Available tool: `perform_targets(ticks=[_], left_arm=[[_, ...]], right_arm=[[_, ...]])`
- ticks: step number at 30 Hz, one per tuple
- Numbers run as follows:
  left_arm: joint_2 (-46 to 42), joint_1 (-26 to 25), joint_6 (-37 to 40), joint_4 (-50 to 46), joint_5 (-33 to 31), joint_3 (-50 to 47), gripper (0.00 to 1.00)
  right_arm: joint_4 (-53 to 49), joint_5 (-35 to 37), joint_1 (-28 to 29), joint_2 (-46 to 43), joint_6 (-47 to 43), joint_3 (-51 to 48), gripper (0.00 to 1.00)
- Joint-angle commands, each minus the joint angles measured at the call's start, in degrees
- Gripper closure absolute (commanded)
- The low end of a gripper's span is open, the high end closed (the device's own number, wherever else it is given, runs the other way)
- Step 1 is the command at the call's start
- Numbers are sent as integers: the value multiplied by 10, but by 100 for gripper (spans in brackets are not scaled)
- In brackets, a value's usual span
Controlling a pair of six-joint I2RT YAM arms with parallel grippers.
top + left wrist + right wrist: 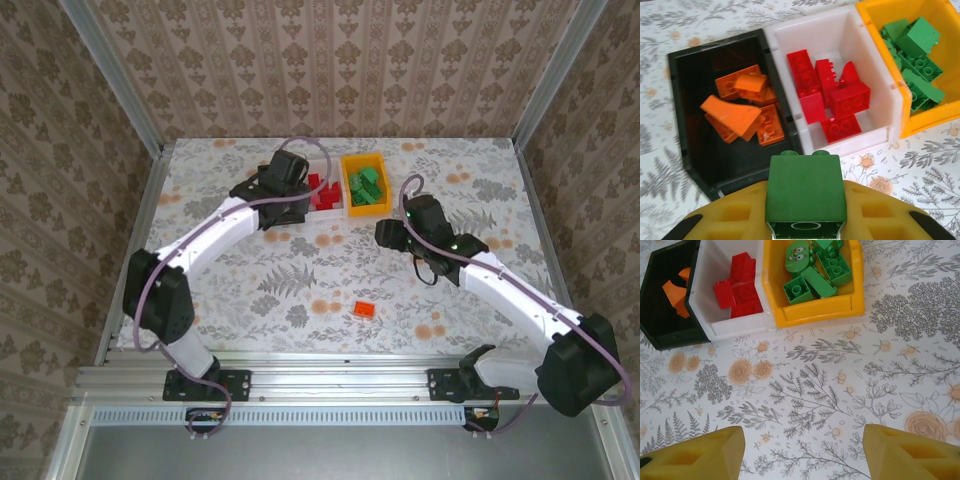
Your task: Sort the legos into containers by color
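The table (250,280) carried three bins in a far row: the black bin (695,85) on the left with orange bricks, the white bin (840,35) in the middle with red ones, and the yellow bin (932,119) on the right with green ones. The left gripper (805,220) was clamped on a green brick (805,192), held above the near edge where the black and white bins met. The right gripper (802,455) hung with fingers spread and nothing between them, over bare cloth on the near side of the yellow bin. One orange brick (365,310) lay loose on the near part of the table. The step looked to be delivering the green brick. Doing it well meant carrying it right across the white bin, high enough to pass the walls. The gripper should let go only when squarely over the yellow bin and low enough that the brick would not bounce out, while minding the right arm close by.
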Motion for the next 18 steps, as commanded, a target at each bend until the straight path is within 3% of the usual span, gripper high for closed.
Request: perform_targets(ticks=[1,6,12,18], left_arm=[[47,5,29,-32,29,52,76],[89,13,25,-22,99,107,76],[119,18,14,-29,128,151,77],[198,6,1,-8,247,229,76]], right_arm=[[-14,14,2,-25,-13,-19,35],[-18,16,0,-39,-11,-35,35],[-11,12,-4,-42,-6,-48,35],[-18,42,-13,-66,15,-67,35]])
